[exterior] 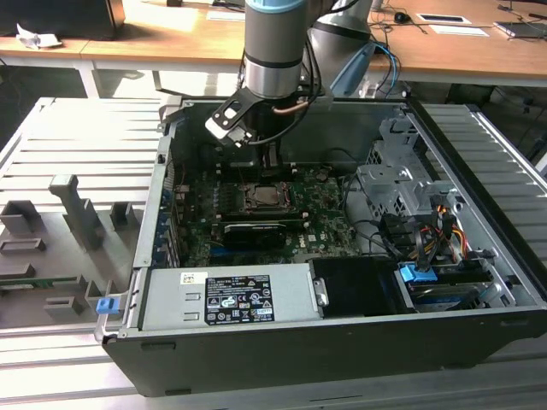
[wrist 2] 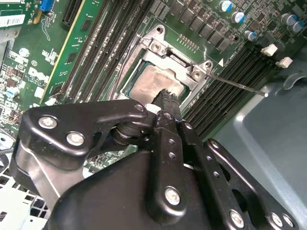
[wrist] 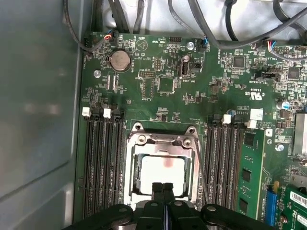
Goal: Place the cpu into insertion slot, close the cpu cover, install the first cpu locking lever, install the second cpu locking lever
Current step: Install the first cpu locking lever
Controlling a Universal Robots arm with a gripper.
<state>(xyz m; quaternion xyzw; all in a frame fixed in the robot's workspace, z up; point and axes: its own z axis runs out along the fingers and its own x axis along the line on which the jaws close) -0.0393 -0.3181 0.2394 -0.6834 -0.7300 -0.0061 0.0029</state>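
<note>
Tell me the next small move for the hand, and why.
Probably shift the shut hand sideways off the cpu toward the thin locking lever. The cpu cover already lies flat around the seated chip, while that lever's rod looks unlatched, sticking out free beside it.

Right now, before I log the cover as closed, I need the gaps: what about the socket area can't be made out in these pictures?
- Near edge of the thin silver metal cpu cover and dull silver-beige square cpu: hidden by the black gripper in both wrist views.
- Whether the gripper touches the cpu: the overlap hides it.
- Thin wire locking lever: latched or free, too small to tell in the exterior view.
</note>
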